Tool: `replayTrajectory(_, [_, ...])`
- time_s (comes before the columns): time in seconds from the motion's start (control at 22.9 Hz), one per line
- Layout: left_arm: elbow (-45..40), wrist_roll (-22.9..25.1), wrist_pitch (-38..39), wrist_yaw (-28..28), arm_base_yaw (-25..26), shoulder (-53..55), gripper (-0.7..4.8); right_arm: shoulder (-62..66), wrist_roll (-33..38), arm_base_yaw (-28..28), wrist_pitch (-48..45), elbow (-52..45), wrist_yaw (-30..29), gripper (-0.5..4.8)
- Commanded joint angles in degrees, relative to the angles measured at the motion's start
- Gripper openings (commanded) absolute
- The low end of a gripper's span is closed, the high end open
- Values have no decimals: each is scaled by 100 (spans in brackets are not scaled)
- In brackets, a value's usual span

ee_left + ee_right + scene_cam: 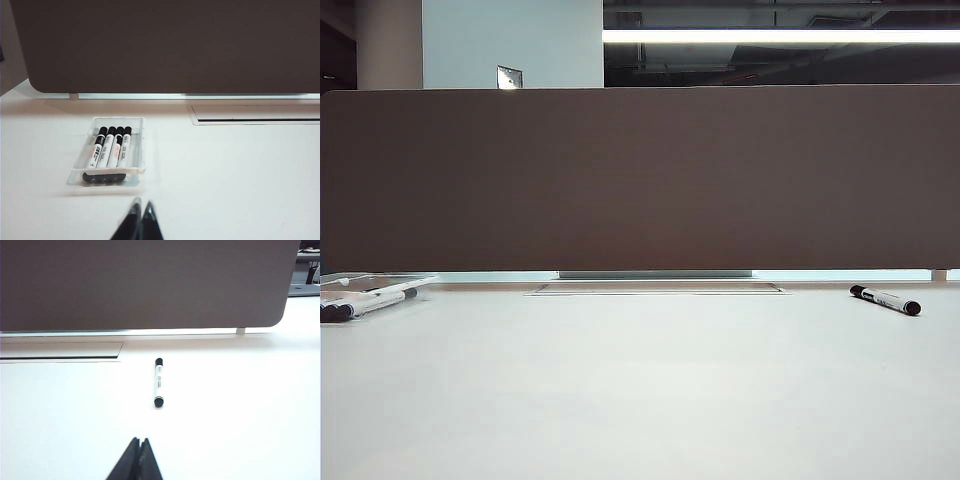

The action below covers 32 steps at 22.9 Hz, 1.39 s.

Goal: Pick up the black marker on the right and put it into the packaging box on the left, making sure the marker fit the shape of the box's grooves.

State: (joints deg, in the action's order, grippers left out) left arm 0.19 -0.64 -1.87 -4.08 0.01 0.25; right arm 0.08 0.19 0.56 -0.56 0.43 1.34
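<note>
Claws closed; white-barrelled, black-capped marker

The surface is plain white and matte, backed along its far edge by a brown partition. A narrow slot with a pale frame is let into the surface near the partition.

Ahead of the left claw, well apart from its closed tips, the box lies flat on the surface, with four markers side by side in it.

Ahead of the right claw, also closed and well apart, the marker lies alone on the bare surface, pointing roughly away from the claw.
</note>
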Motion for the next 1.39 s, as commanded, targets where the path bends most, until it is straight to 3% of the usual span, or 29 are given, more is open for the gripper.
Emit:
replayTrajectory(0.04, [-2,46,-44,-26,-9,9,-5,-13,-17,-4,-138,-24,7,-1])
replayTrajectory(0.31, [0,-4,-131,-26,-9,9,-5,-13,-15,-35,-149,-13,4,-1])
replayTrajectory(0.65, [758,-664,-345,-26,-11,37,-6,166,15,-33,-72,831,293,-2])
replayTrajectory(1.05, [1517,-686,-341,-26,-11,181,-5,2076,28,-35,-138,2356,323,-2])
replayTrajectory(1.22, [2006,-376,-348,-26,-11,970,-5,3097,26,-35,-251,3102,321,-1])
replayTrajectory(1.39, [2428,-365,-422,-24,-13,1873,-6,3679,26,-37,-439,3491,302,-2])
